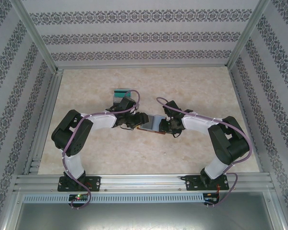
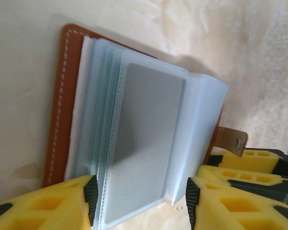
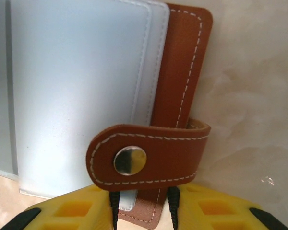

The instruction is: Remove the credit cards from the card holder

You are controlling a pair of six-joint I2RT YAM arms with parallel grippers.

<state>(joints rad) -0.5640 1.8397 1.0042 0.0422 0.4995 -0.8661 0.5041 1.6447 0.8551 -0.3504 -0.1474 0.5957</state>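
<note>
Your left claw [image 2: 141, 201] straddles the holder's [image 2: 62, 105] clear sleeves [image 2: 201, 124], a grey card [image 2: 144, 143] between its pads; whether it grips, you cannot tell. Your right claw [image 3: 141, 211] is clamped on the holder's brown edge, snap strap [image 3: 149, 158] just beyond. The holder lies open on the worktop [image 3: 259, 96].

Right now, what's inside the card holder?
The open card holder shows clear plastic sleeves, the front one holding a grey card. Whether the sleeves behind it hold cards is hidden.
</note>
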